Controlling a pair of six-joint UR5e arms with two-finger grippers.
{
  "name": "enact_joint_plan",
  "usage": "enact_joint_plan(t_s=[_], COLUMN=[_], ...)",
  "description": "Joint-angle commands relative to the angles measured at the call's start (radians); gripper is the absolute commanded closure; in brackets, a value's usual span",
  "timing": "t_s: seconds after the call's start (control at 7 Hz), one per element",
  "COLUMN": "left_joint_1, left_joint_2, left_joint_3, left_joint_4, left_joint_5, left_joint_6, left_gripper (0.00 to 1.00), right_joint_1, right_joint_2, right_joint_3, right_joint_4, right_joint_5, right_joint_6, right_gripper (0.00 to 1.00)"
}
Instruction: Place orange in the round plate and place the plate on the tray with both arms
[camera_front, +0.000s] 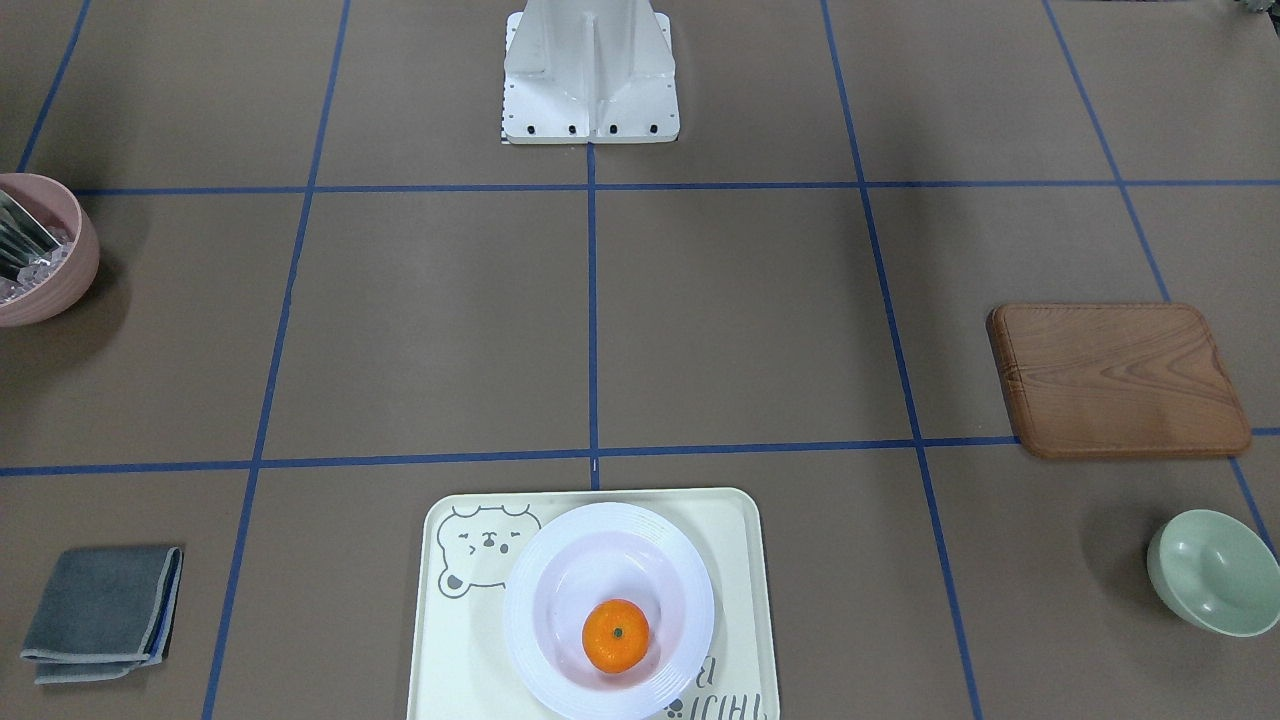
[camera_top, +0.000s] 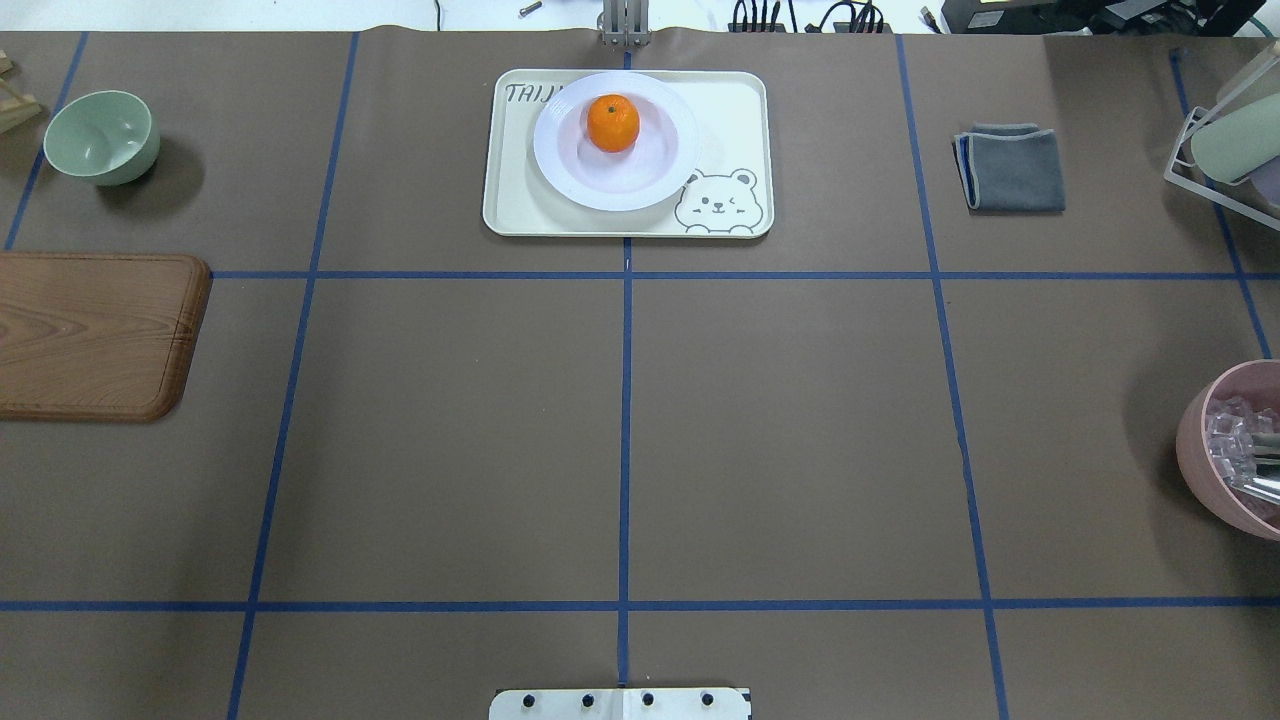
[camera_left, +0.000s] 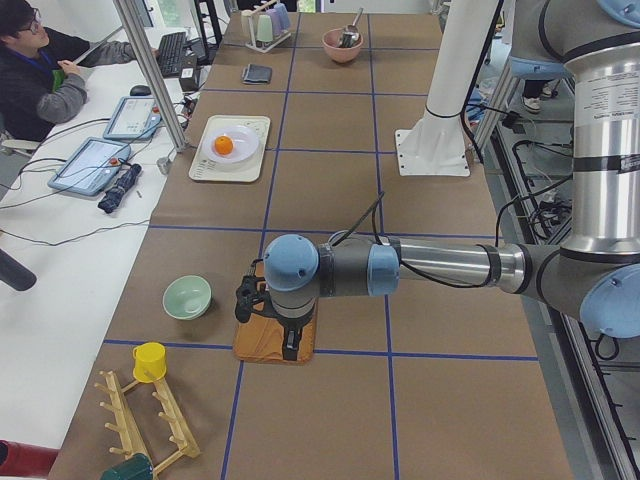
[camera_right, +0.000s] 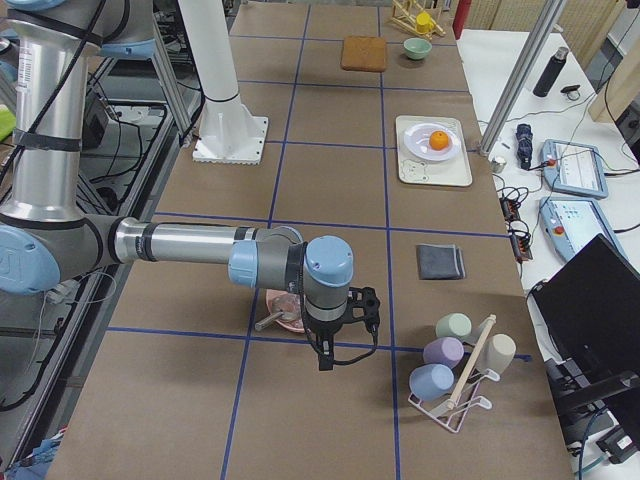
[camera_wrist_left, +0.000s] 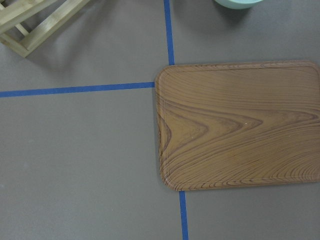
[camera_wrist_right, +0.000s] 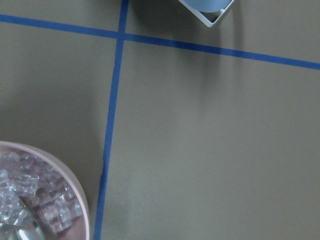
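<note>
The orange (camera_top: 613, 123) sits in the sunken centre of the round plate (camera_top: 570, 180), and the plate rests on the tray (camera_top: 520, 210) at the far middle of the table. From across the table, the orange (camera_front: 615, 635) again lies inside the plate (camera_front: 680, 570) on the tray (camera_front: 440, 640). Both arms are far out to the table's ends. My left gripper (camera_left: 268, 330) hangs over the wooden board, and my right gripper (camera_right: 340, 345) hangs beside the pink bowl. Only the side views show them, so I cannot tell whether they are open or shut.
A wooden board (camera_top: 90, 335) and a pale-green bowl (camera_top: 102, 137) lie at the left. A grey cloth (camera_top: 1012, 167), a cup rack (camera_top: 1225, 140) and a pink bowl (camera_top: 1235, 450) of clear cubes are at the right. A person (camera_left: 40, 70) sits at a side desk.
</note>
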Motion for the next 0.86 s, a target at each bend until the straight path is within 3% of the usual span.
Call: enact_joint_plan(t_s=[0.0,0.71], left_joint_1=[-0.004,-0.005], left_joint_2=[0.008,0.031], left_joint_3=[-0.002,-0.016], left_joint_4=[-0.002,-0.007], left_joint_5=[0.007,0.007], left_joint_6=[0.007,0.008], left_gripper=[0.02,0.02], right_joint_1=[0.0,0.0], right_joint_2=[-0.002,-0.008], right_joint_3=[0.0,-0.012], right_joint_4=[0.0,0.002], right_joint_5=[0.047,0.052], right_joint_6=[0.0,-0.005], right_gripper=[0.0,0.0])
